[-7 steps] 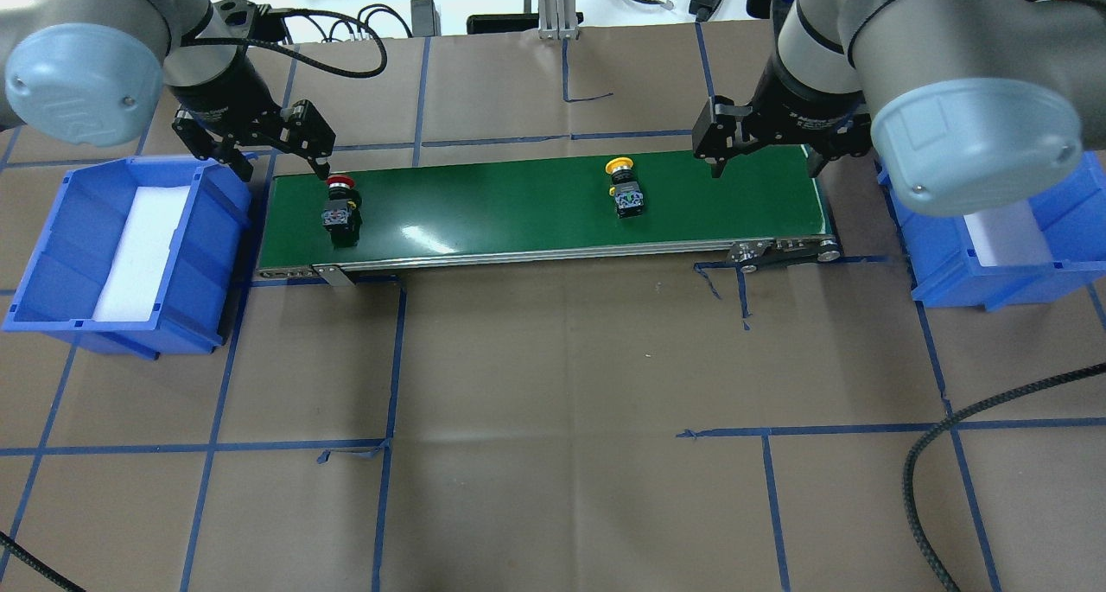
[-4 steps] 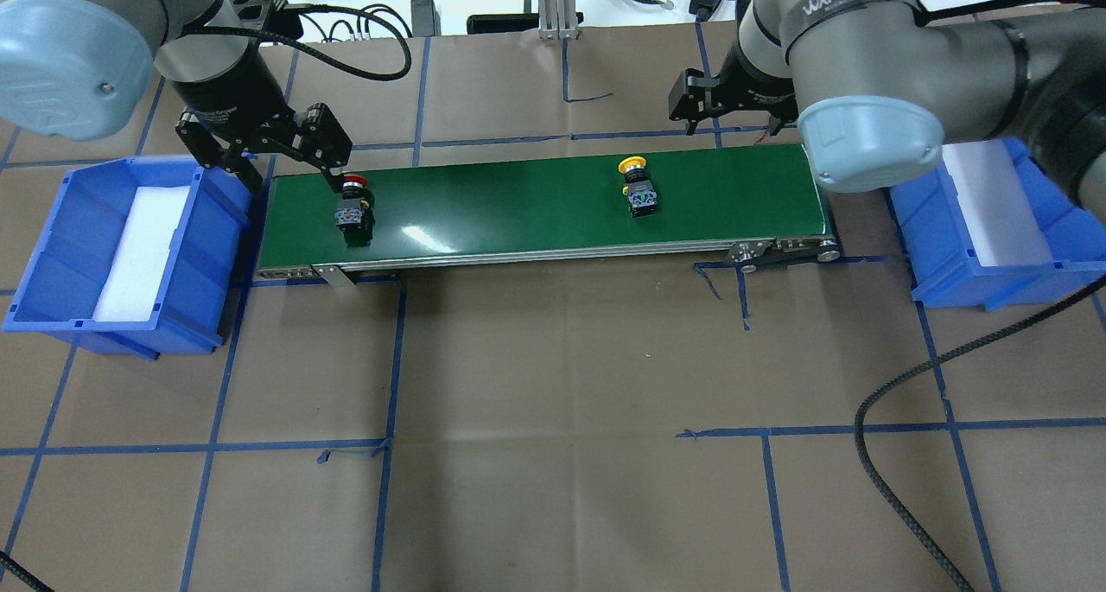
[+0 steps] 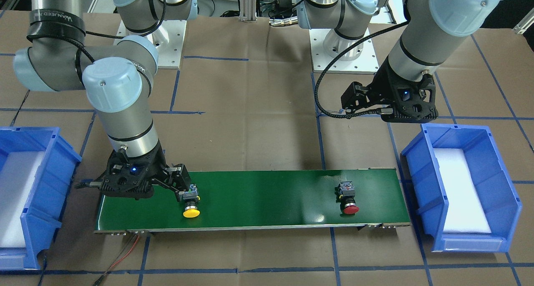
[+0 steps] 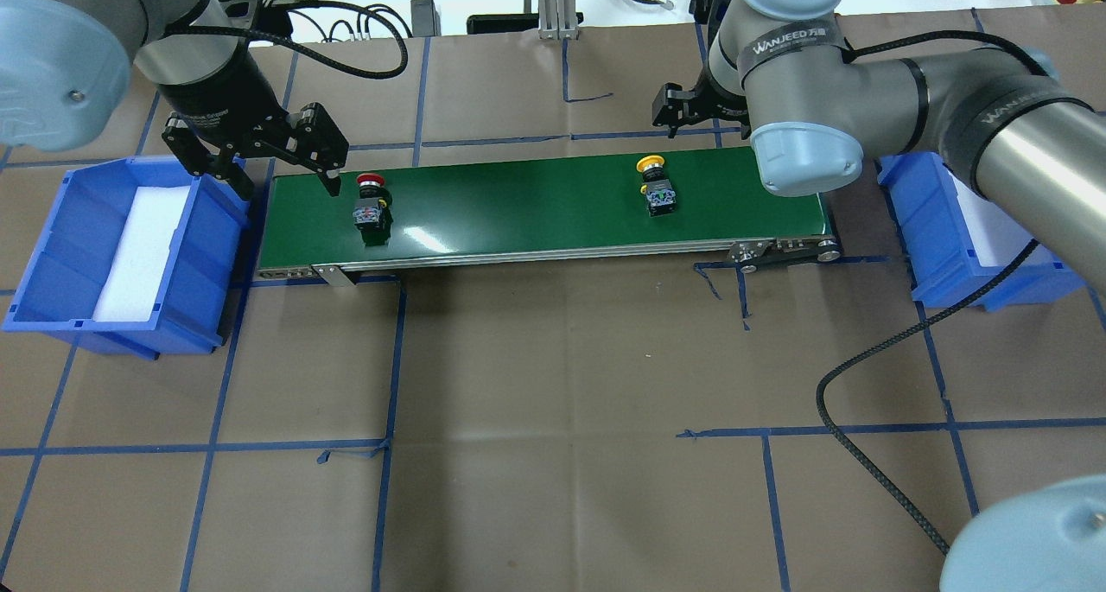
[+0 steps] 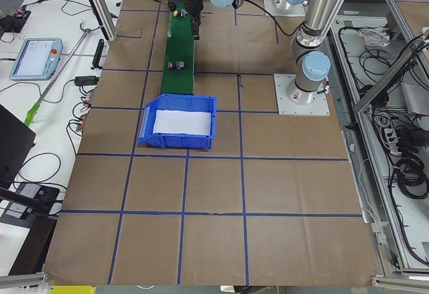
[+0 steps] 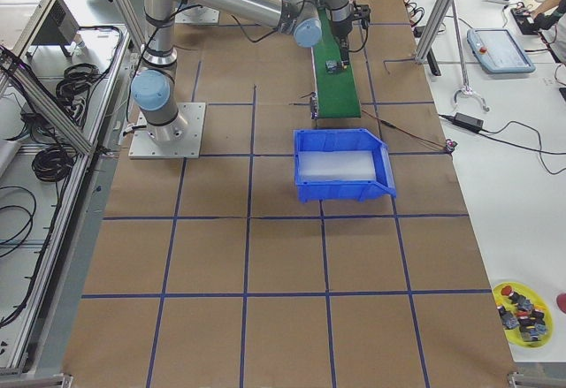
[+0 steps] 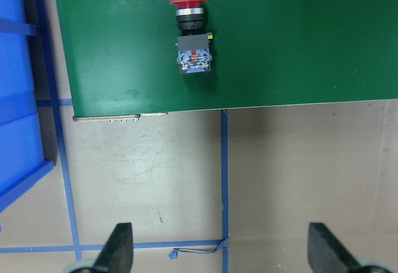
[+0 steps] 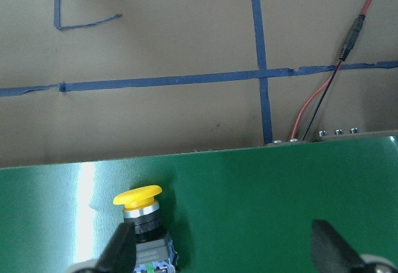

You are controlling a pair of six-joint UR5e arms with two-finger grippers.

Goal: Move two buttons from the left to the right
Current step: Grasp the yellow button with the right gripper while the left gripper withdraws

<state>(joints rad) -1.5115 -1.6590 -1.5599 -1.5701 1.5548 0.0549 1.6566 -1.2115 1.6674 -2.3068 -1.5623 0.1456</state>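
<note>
The red button (image 4: 370, 203) lies on its side near the left end of the green conveyor belt (image 4: 518, 203); it also shows in the left wrist view (image 7: 191, 37). The yellow button (image 4: 657, 186) lies on the belt's right part. My left gripper (image 7: 222, 254) is open and empty, and hangs above the table in front of the belt, near its left end. My right gripper (image 8: 227, 254) is open and empty. Its fingertips are still higher than the yellow button (image 8: 142, 217). In the overhead view the right arm hides most of that gripper.
A blue bin (image 4: 52, 255) with white foam stands at the belt's left end. A second blue bin (image 4: 942, 272) stands at its right end. Red and black wires (image 8: 323, 105) run past the belt's far edge. A black cable (image 4: 864, 454) hangs from my right arm.
Both buttons have travelled right along the belt. My right arm has swung back and left, bringing its gripper nearer the yellow button. My left gripper has stayed open near the belt's left end.
</note>
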